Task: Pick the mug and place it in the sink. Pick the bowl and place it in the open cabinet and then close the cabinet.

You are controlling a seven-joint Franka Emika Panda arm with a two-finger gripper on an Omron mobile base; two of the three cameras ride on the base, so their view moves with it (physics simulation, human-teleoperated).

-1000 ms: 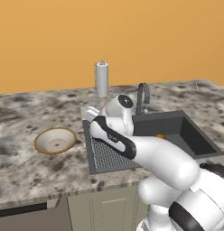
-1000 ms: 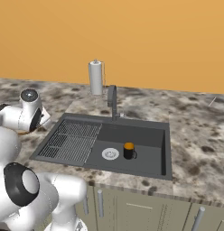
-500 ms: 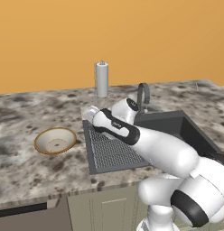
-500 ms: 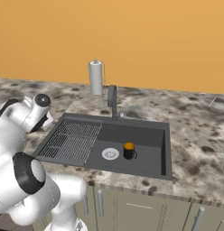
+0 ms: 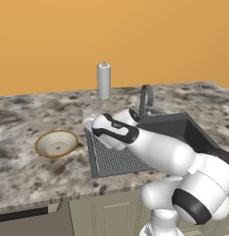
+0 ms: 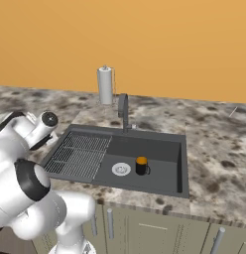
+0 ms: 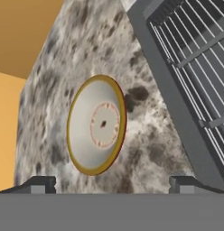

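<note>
Mug stands upright in the sink basin, beside the round drain. Bowl sits empty on the worktop, left of the ribbed drainboard. Fingers spread wide, holding nothing, pointed toward the bowl.

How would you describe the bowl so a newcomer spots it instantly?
Start at the dark grey sink set in the speckled stone counter. Left of its ribbed drainboard, on bare counter, sits the bowl. It is wide, shallow and cream, with an orange-brown rim and a faint reddish ring inside, unlike the small black mug in the basin.
</note>
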